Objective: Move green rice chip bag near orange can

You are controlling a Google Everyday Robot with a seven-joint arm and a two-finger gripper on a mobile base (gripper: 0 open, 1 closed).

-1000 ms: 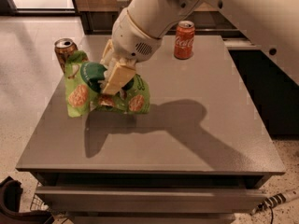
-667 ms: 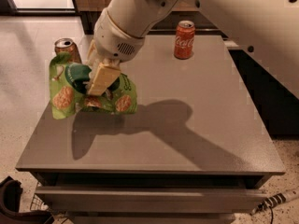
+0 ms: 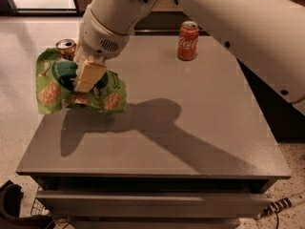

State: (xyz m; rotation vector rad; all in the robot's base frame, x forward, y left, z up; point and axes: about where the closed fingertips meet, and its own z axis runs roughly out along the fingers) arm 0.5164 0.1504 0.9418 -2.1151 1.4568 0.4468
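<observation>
The green rice chip bag (image 3: 52,87) is a crinkly light-green bag with a dark green circle and pictured round chips. It hangs at the table's left edge, partly past it. My gripper (image 3: 85,87) is shut on the bag's middle and holds it up. The orange can (image 3: 66,48) stands at the far left of the table, right behind the bag; only its silver top and upper side show, the rest is hidden by the bag and my arm.
A red Coca-Cola can (image 3: 188,41) stands upright at the back middle of the grey table (image 3: 181,142). My white arm (image 3: 200,13) reaches in from the upper right. Dark objects lie on the floor at lower left (image 3: 14,209).
My gripper has carried the bag to the left, from beside the orange can to the table's left edge, so the bag now covers more of the can.
</observation>
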